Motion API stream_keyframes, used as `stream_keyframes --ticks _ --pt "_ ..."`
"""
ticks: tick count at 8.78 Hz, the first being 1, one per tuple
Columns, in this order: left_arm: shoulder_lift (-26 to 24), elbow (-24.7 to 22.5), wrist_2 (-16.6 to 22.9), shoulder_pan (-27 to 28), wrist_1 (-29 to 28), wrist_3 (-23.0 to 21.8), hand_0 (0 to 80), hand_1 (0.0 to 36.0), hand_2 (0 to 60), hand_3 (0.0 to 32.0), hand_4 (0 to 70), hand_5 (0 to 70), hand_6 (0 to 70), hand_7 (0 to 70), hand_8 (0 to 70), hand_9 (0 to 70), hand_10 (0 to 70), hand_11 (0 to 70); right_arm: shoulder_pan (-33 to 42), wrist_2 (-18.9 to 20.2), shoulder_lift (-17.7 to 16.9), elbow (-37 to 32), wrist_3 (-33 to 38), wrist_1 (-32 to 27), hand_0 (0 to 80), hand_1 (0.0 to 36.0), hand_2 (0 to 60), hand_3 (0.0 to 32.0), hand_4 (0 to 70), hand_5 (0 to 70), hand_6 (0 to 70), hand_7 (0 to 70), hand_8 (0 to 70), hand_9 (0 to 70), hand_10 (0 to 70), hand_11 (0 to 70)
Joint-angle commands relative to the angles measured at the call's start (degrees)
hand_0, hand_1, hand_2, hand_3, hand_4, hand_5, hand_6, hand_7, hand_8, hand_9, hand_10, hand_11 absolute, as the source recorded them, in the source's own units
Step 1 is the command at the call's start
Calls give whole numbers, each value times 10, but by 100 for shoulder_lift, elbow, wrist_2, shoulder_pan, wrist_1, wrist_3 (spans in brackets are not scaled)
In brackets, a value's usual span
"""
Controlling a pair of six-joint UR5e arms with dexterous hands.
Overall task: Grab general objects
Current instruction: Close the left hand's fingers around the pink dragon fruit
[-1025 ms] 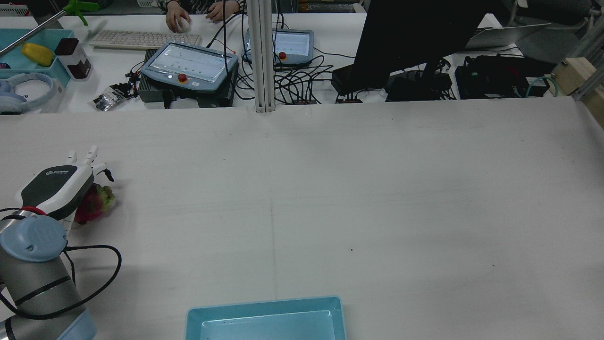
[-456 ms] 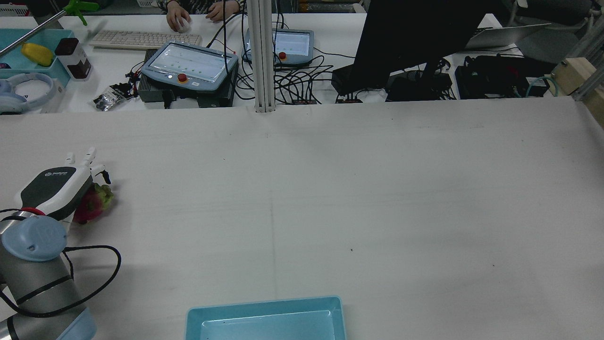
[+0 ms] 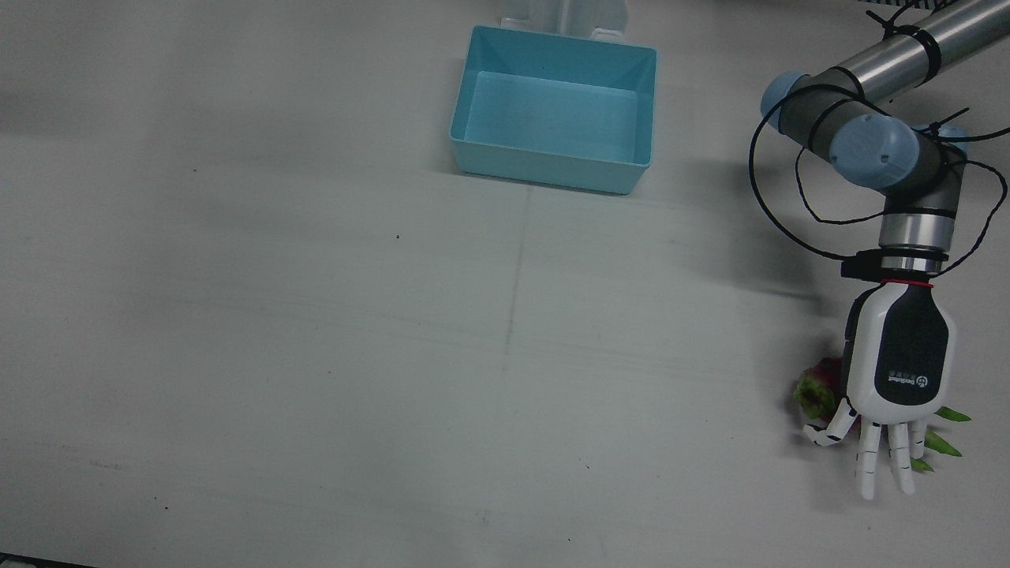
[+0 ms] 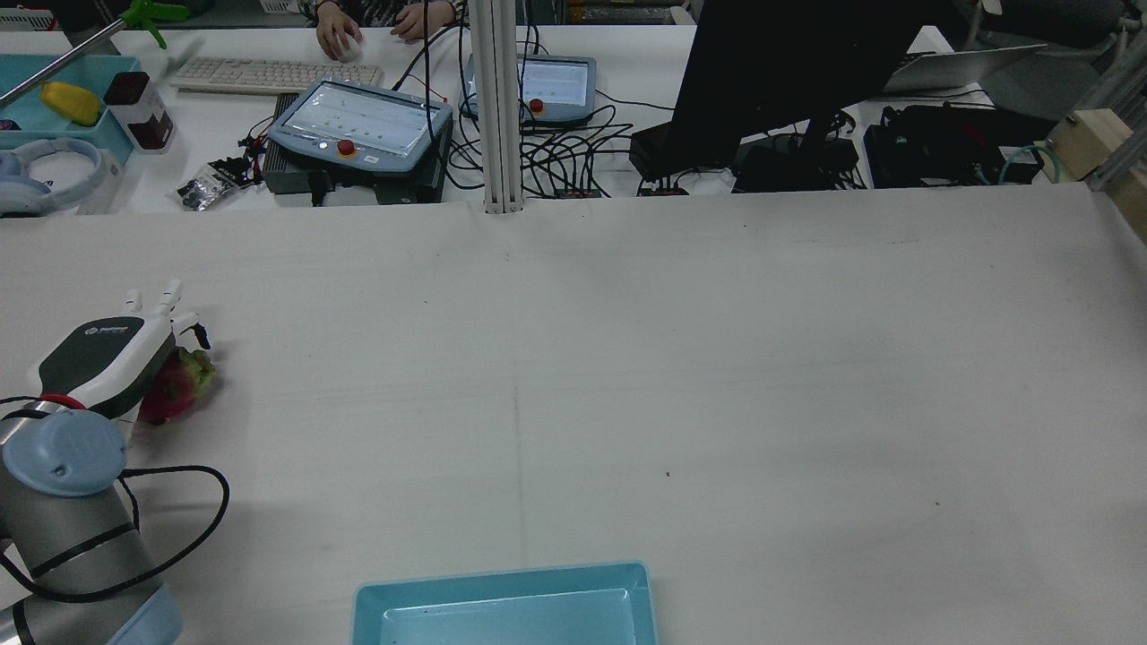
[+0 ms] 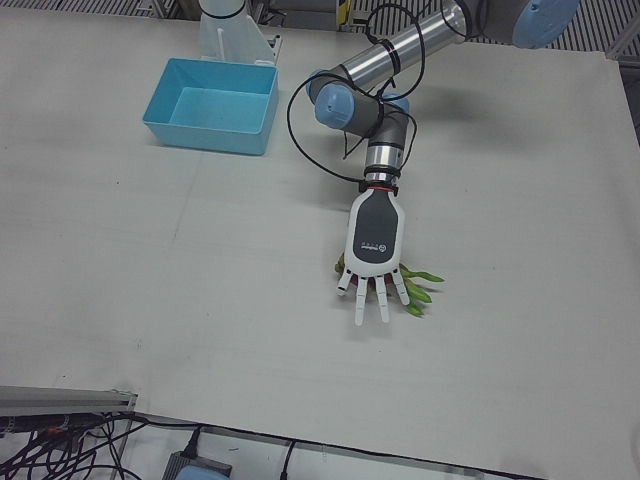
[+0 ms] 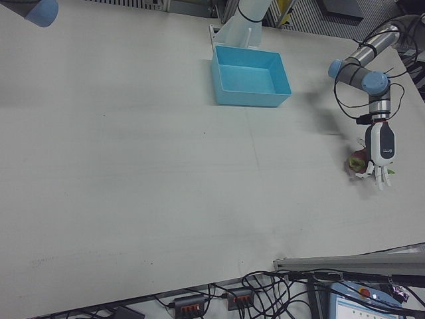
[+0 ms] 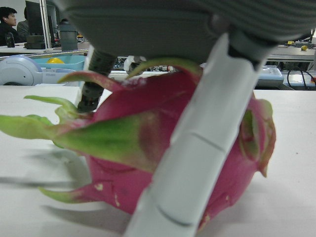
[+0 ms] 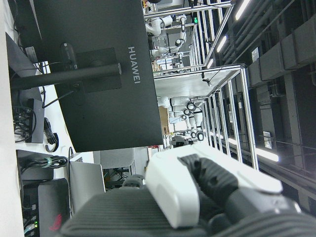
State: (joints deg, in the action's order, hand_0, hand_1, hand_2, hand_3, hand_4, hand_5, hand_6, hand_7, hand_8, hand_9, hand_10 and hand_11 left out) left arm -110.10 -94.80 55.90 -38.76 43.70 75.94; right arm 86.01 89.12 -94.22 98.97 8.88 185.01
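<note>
Since a second ago the left hand (image 3: pixel 895 379) has sunk a little lower over the dragon fruit (image 3: pixel 817 390), palm down and fingers (image 5: pixel 358 308) splayed straight, holding nothing, though one finger crosses the fruit's front in its own camera. The fruit is a magenta oval with waxy green-tipped scales, lying on the matte white table (image 3: pixel 316 315) well in from its edges, well apart from the smooth blue bin (image 3: pixel 552 106). The right hand (image 8: pixel 197 190) shows only close to its own camera, its state unclear; bare tabletop lies open between fruit and bin.
</note>
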Motion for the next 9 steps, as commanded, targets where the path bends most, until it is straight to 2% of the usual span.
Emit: stream_keyframes --ticks 1,6,9 --pt "6 32 0 0 -11 0 800 360 41 320 0 474 0 2 57 0 0 16 3 0 0 9 0 0 0 0 0 0 0 0 0 0 0 0 0 0" --pt "6 155 0 9 -63 0 800 360 38 320 0 480 0 6 64 0 0 15 3 0 0 0 0 0 0 0 0 0 0 0 0 0 0 0 0 0" --pt "6 155 -9 8 -55 0 800 360 60 320 0 552 0 67 104 0 0 21 3 0 0 9 0 0 0 0 0 0 0 0 0 0 0 0 0 0"
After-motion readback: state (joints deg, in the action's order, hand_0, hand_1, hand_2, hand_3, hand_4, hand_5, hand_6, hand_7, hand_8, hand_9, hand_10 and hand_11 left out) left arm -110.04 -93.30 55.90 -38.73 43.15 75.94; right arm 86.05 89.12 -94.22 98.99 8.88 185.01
